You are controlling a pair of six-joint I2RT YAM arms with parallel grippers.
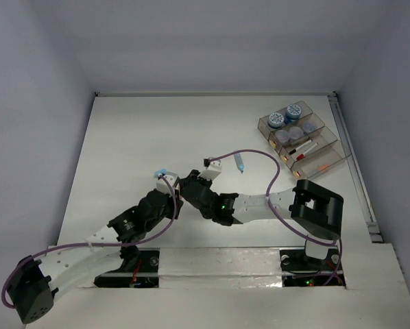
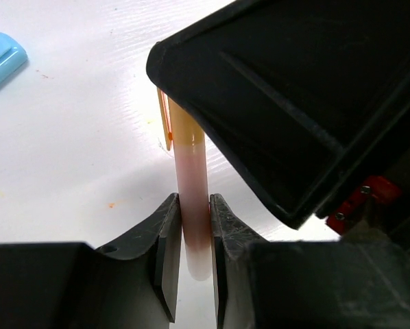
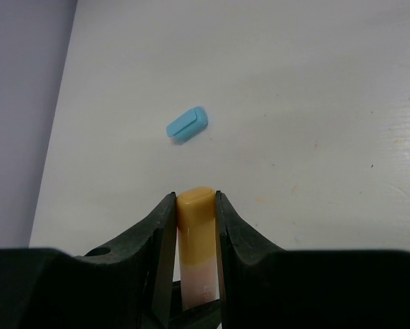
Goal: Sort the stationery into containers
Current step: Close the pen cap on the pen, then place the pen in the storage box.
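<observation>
Closest in, at the near edge of the table (image 1: 157, 130), the left arm (image 1: 123, 229) climbs from its base at the lower left and reaches diagonally up and to the right, elbow bent and wrist aimed at the middle of the table. A small light-blue item (image 3: 187, 124) lies flat on the white surface, just off the left side of the left jaws and clear ahead of the right jaws. The left jaws are clamped on the pale lower end of a pink stick (image 2: 191, 205), one black pad tight against each side, and the stick runs straight out ahead of them. Its far end carries an orange cap (image 3: 195, 205) with a thin clip, and the right jaws are pinched on that cap from the opposite direction, so both pairs hold the one stick nose to nose; in the left wrist view the black housing of the right wrist looms over the capped end. The right arm (image 1: 260, 204) stands on its base at the lower right, its forearm stretched low and leftward across the table to meet the left, with a purple cable (image 1: 260, 154) looping above it. Beyond the right jaws and a little to their right, a blue pen (image 1: 240, 164) lies alone. Well off to the right and farther back sits the organiser tray (image 1: 305, 108), with blue-lidded jars (image 1: 277, 120) in its rear compartments and thin pens and orange sticks in the nearer ones.
</observation>
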